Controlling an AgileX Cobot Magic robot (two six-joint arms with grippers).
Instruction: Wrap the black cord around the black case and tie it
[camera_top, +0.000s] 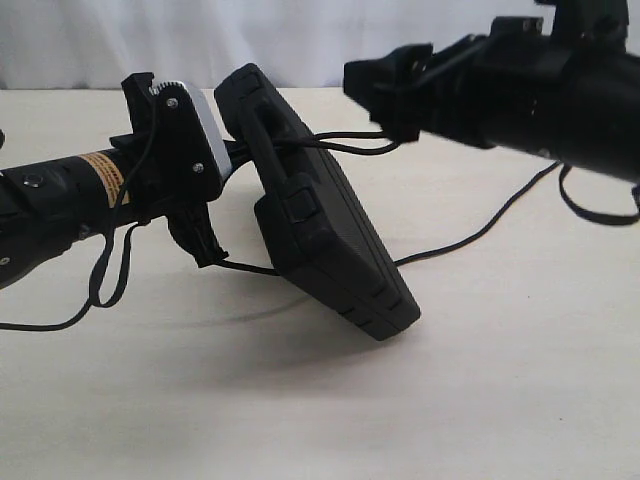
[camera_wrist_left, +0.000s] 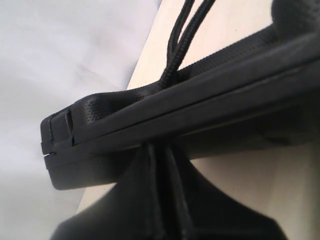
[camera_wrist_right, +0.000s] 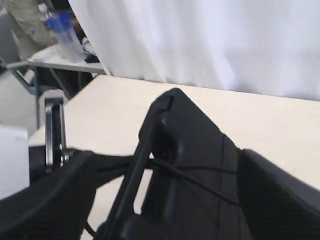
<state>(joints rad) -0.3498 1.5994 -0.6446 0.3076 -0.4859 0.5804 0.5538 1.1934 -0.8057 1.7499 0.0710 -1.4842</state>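
Note:
The black case (camera_top: 320, 230) hangs tilted above the table, one lower corner near the tabletop. My left gripper (camera_top: 228, 158) is shut at its handle; the left wrist view shows the case rim (camera_wrist_left: 175, 120) right at the closed fingers (camera_wrist_left: 165, 190). The black cord (camera_top: 340, 145) passes through the handle slot as two strands and reaches my right gripper (camera_top: 385, 95). Another run of the cord (camera_top: 480, 230) trails across the table behind the case. In the right wrist view, my right gripper (camera_wrist_right: 165, 200) stands open, its wide fingers either side of the case (camera_wrist_right: 195, 140), with the cord (camera_wrist_right: 200, 172) stretched across the case.
Thick arm cables (camera_top: 110, 280) loop down beside the left arm and under the right arm (camera_top: 600, 210). A white curtain (camera_top: 250, 35) closes off the far table edge. Beyond the table corner stands another table with a water bottle (camera_wrist_right: 62, 30).

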